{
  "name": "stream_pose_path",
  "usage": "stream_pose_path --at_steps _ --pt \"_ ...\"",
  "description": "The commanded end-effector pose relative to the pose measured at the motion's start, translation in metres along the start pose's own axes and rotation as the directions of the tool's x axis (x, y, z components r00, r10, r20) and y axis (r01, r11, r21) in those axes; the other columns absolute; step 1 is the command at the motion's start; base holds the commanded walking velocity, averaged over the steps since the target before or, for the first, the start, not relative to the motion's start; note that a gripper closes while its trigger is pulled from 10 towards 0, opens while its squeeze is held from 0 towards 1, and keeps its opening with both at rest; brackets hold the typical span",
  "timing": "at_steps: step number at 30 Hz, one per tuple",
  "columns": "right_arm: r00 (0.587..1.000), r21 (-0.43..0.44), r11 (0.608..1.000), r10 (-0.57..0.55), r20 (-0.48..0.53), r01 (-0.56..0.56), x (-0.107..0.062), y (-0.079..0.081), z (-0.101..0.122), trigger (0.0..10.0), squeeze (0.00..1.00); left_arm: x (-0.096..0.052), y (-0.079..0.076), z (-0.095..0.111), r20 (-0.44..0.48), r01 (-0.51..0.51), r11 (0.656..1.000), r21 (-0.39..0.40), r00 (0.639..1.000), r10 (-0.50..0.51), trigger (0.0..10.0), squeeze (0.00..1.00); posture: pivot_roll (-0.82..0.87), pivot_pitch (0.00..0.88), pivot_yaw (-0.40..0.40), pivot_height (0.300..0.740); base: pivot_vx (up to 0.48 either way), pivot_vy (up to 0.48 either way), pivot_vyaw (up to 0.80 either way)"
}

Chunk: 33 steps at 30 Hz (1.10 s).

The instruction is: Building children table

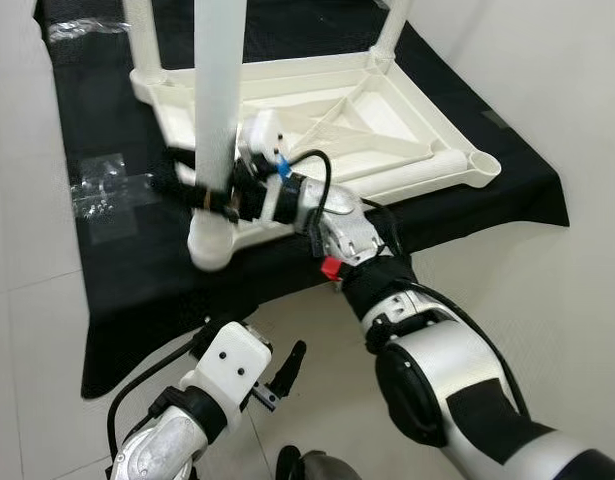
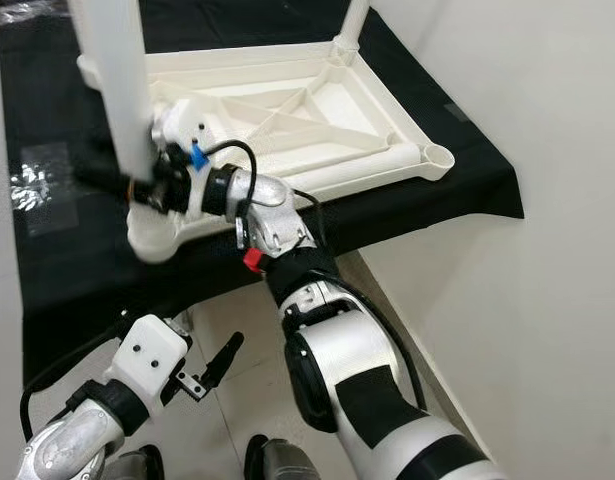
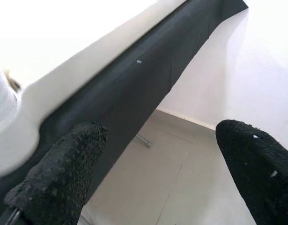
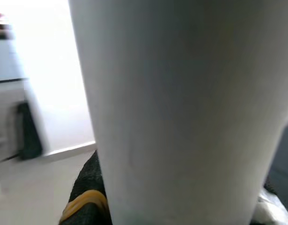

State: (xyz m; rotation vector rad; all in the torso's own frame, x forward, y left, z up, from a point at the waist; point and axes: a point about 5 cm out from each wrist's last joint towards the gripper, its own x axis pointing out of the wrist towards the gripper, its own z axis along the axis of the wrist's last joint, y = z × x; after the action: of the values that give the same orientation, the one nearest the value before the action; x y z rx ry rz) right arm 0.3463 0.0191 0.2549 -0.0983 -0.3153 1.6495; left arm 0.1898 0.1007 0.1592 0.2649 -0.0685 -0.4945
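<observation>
a black cloth (image 1: 137, 290) covers a low surface and hangs over its near edge, its corner drooping on the robot's right. below it lies a floor of pale, glossy square tiles (image 1: 37, 340) with thin grey joints. a plain white wall (image 2: 547, 300) rises on the right, meeting the floor at a narrow skirting. crinkled clear plastic wrapping (image 1: 102, 190) lies on the cloth. the light is bright and even.

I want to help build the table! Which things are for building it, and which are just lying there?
For the job:
- tabletop, upside down on the black cloth
- leg, held by the right gripper at the near corner
- other legs already standing in their corners
- empty socket

Just lying about:
- clear plastic wrap
- left gripper, open and idle
</observation>
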Motion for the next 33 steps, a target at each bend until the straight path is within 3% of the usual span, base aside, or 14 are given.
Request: stream_pose_path --at_steps 1,3,4,6,12,15,22,23,24,25,29,33 --pt "0.964 0.285 0.947 0.204 -0.172 -0.15 -0.011 0.033 -0.062 10.0 0.0 -0.004 -0.005 -0.002 -0.014 0.026 0.999 -0.022 1.0 -0.027 10.0 0.0 0.17 0.258 -0.215 0.74 0.0 0.0 0.0" --pt "0.925 0.274 0.929 0.312 -0.219 -0.249 -0.018 0.036 -0.062 10.0 0.0 -0.006 -0.007 -0.001 -0.019 0.036 0.999 -0.037 0.999 -0.037 10.0 0.0 0.17 0.269 -0.22 0.74 0.0 0.0 0.0" --pt "0.925 0.274 0.929 0.312 -0.219 -0.249 -0.018 0.036 -0.062 10.0 0.0 -0.006 -0.007 -0.001 -0.019 0.036 0.999 -0.037 0.999 -0.037 10.0 0.0 0.17 0.269 -0.22 0.74 0.0 0.0 0.0" --pt "0.88 0.26 0.912 0.385 -0.278 -0.317 -0.02 0.038 -0.062 10.0 0.0 -0.009 -0.008 -0.001 -0.024 0.037 0.998 -0.042 0.999 -0.038 10.0 0.0 0.17 0.277 -0.222 0.74 0.0 0.0 0.0" --pt "0.859 0.251 0.904 0.413 -0.303 -0.346 -0.016 0.037 -0.059 10.0 0.0 -0.01 -0.009 0.0 -0.024 0.04 0.998 -0.045 0.999 -0.041 10.0 0.0 0.17 0.282 -0.221 0.74 0.0 0.0 0.0" --pt "0.886 0.204 0.936 0.34 -0.315 -0.286 -0.007 0.028 -0.05 10.0 0.0 -0.011 -0.009 0.001 -0.026 0.053 0.997 -0.056 0.998 -0.055 10.0 0.0 0.17 0.283 -0.219 0.74 0.0 0.0 0.0" --pt "0.95 0.229 0.955 0.234 -0.207 -0.186 0.0 0.016 -0.035 10.0 0.0 -0.02 -0.007 -0.002 -0.057 0.034 0.997 -0.065 0.998 -0.038 10.0 0.0 0.18 0.283 -0.223 0.74 0.0 0.0 0.0" --pt "0.972 0.227 0.966 0.161 -0.171 -0.12 0.001 0.012 -0.032 10.0 0.0 -0.022 -0.006 -0.003 -0.069 0.007 0.998 -0.064 0.998 -0.011 10.0 0.0 0.18 0.283 -0.225 0.74 0.0 0.0 0.0" --pt "0.972 0.227 0.966 0.161 -0.171 -0.12 0.001 0.012 -0.032 10.0 0.0 -0.022 -0.006 -0.003 -0.069 0.007 0.998 -0.064 0.998 -0.011 10.0 0.0 0.18 0.283 -0.225 0.74 0.0 0.0 0.0" --pt "0.988 0.229 0.973 0.06 -0.14 -0.026 0.0 0.007 -0.032 10.0 0.0 -0.022 -0.005 -0.004 -0.072 -0.008 0.998 -0.06 0.997 0.004 10.0 0.0 0.18 0.281 -0.224 0.74 0.0 0.0 0.0" --pt "0.992 0.235 0.969 -0.047 -0.117 0.073 -0.006 0.003 -0.035 10.0 0.0 -0.02 -0.005 -0.005 -0.07 -0.009 0.998 -0.055 0.998 0.005 10.0 0.0 0.18 0.277 -0.22 0.74 0.0 0.0 0.0" --pt "0.994 0.243 0.969 -0.023 -0.11 0.049 -0.011 0.007 -0.04 10.0 0.0 -0.02 -0.005 -0.005 -0.069 -0.005 0.999 -0.052 0.998 0.001 10.0 0.0 0.18 0.274 -0.216 0.74 0.0 0.0 0.0"
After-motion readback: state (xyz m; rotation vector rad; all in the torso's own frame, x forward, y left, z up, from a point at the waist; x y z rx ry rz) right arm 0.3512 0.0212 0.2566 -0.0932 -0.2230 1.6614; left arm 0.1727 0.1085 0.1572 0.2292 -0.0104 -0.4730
